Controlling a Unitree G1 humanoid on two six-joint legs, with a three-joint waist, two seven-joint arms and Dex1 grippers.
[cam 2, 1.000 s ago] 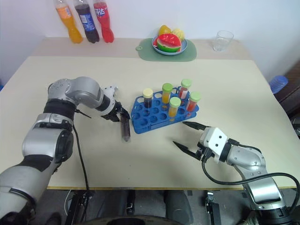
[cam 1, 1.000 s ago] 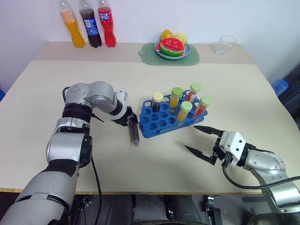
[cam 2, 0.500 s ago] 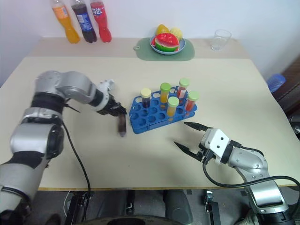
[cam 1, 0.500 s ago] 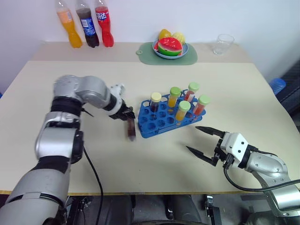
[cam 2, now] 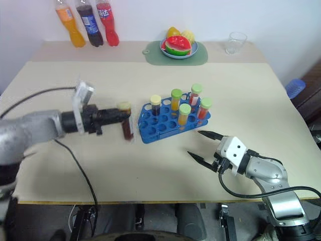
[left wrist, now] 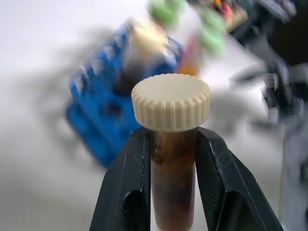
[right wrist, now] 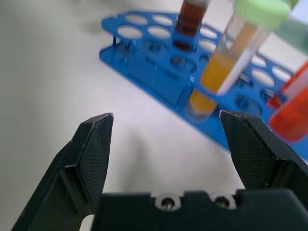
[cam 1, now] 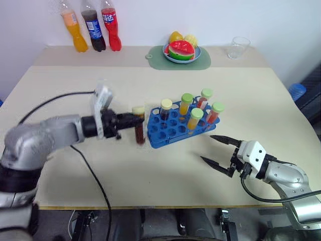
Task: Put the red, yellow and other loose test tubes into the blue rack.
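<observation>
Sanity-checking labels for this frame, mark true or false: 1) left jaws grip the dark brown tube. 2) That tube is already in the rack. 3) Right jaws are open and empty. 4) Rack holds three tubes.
1) The left gripper clamps the dark brown tube: true.
2) That tube sits in the blue rack: false, it is held upright beside the rack's left end.
3) The right gripper is open and empty: true.
4) The rack holds three tubes: false, five stand in it.

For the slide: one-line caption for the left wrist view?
Left gripper shut on the pale-capped brown test tube, upright, with the blue rack blurred behind.
</observation>
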